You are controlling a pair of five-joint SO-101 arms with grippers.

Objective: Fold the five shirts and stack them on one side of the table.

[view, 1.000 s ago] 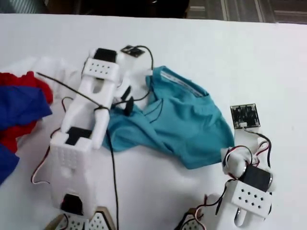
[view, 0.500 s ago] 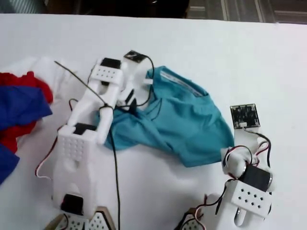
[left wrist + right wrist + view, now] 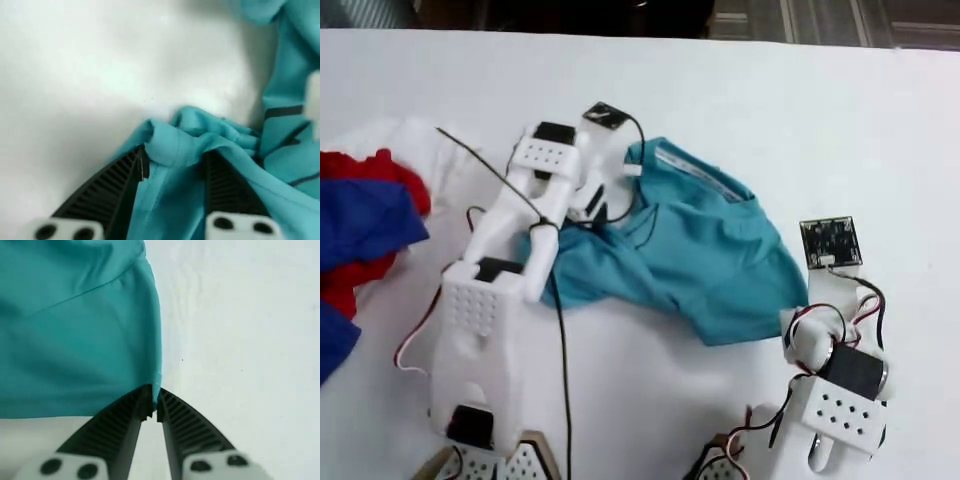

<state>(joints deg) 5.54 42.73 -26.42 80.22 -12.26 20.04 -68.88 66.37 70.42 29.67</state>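
Teal shirt lies crumpled in the middle of the high view on the white table, with its collar toward the upper centre and its hem toward the lower right. Your left arm runs up from the lower left of the frame. The left gripper sits on the shirt's left part among black cables; from up here you can hardly make out how it stands. Your right gripper is at the lower right, touching the shirt's right corner. At the left edge you have a heap of red and blue shirts, with a white garment just above it.

In the left wrist view, the left gripper is clamped on a bunched fold of the teal shirt. Cloth bulges up between the two black ribbed fingers and spills over their tips. Bare table shows at the upper left of this frame, and more teal cloth lies along the right side.

In the right wrist view, the right gripper has its tips almost together at the lower centre. The edge of the teal shirt runs straight down into the narrow gap, so it looks pinched on that corner. The shirt covers the upper left, and the table takes the right half.
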